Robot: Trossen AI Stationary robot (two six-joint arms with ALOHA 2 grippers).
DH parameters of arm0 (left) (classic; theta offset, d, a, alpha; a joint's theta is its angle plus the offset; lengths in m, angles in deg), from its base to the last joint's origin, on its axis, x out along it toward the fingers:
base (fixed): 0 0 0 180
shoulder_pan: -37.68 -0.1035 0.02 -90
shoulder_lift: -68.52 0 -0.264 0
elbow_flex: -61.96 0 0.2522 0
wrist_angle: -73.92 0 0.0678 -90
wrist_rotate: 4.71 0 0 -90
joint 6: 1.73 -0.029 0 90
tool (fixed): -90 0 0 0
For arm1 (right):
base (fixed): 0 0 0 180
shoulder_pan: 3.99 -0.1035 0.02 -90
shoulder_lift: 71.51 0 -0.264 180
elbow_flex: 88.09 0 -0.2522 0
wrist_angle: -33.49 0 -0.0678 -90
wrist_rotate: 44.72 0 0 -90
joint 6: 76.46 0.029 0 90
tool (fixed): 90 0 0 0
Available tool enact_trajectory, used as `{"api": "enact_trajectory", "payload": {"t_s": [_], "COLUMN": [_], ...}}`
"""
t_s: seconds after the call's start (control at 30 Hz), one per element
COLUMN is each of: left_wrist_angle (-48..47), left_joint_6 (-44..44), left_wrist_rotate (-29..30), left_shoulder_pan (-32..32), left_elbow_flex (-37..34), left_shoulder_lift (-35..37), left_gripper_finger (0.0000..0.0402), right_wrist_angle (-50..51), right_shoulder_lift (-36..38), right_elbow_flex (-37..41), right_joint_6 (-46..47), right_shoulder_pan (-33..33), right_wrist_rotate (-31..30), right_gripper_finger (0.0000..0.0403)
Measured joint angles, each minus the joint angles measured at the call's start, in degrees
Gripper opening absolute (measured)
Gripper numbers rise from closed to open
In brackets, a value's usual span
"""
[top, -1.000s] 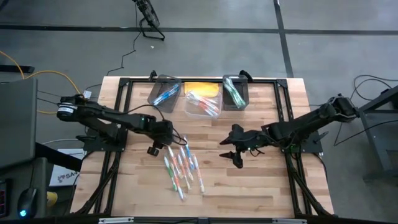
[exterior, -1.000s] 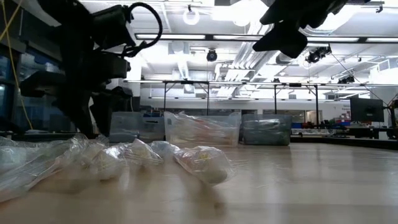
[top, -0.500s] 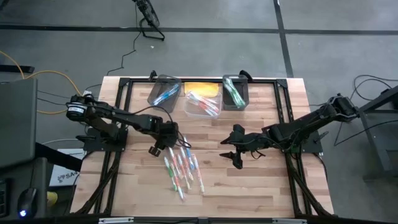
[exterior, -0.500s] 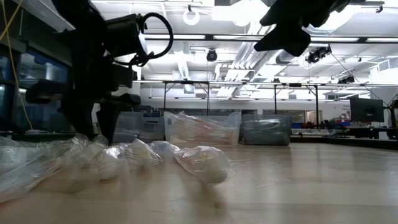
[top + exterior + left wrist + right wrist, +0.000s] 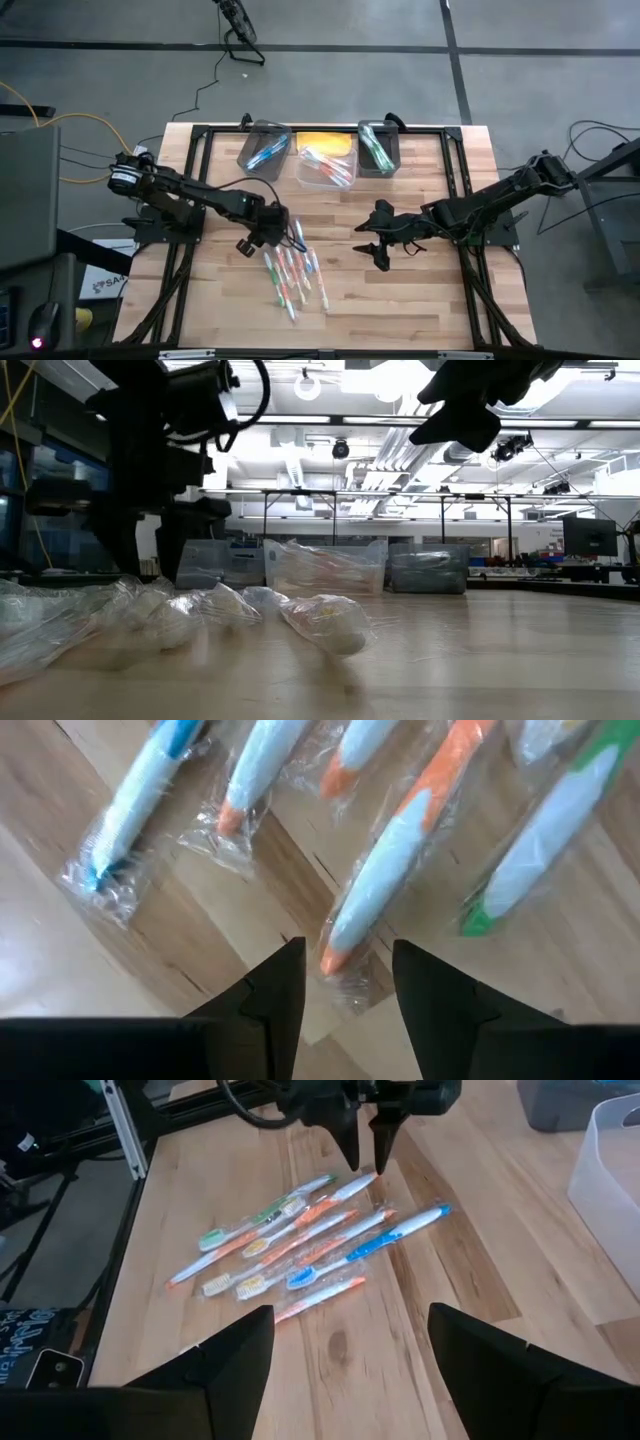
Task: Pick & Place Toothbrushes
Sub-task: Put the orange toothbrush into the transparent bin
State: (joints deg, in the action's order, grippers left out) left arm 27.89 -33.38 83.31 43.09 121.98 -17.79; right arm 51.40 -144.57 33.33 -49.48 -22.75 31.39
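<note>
A robotics lab: ceiling strip lights [image 5: 330, 422], exposed ducts, distant workbenches [image 5: 380, 500], monitors [image 5: 590, 536], and cables [image 5: 60, 120] across grey concrete floor [image 5: 540, 60].

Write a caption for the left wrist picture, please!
Left gripper, fingers open, poised over the tip of a wrapped orange-and-white toothbrush on the wooden table.

The left hand [image 5: 345, 982] hangs with fingers [image 5: 270, 995] parted just above the handle tip of an orange-and-white wrapped toothbrush [image 5: 400, 840]; other wrapped toothbrushes [image 5: 140, 805] lie alongside on the wooden bench [image 5: 60, 930].
</note>
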Motion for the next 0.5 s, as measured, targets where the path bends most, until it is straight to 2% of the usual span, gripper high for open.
{"api": "enact_trajectory", "payload": {"t_s": [0.3, 0.4, 0.5], "left_wrist_angle": [0.7, 0.3, -0.4], "left_joint_6": [-0.1, -0.1, -0.1], "left_wrist_rotate": [-0.3, -0.8, -1.2], "left_shoulder_pan": [-0.1, -0.1, -0.1], "left_elbow_flex": [0.2, 0.2, 0.1], "left_shoulder_lift": [-3.8, -3.7, -3.4], "left_gripper_finger": [0.0135, 0.0102, 0.0051], "right_wrist_angle": [0.0, 0.0, 0.0], "right_shoulder_lift": [0.0, 0.0, 0.0], "right_elbow_flex": [0.0, 0.0, 0.0], "right_joint_6": [0.2, 0.2, 0.2], "right_shoulder_pan": [0.0, 0.0, 0.0], "right_wrist_rotate": [-0.7, -0.7, -0.7], "right_gripper_finger": [0.0258, 0.0258, 0.0258]}}
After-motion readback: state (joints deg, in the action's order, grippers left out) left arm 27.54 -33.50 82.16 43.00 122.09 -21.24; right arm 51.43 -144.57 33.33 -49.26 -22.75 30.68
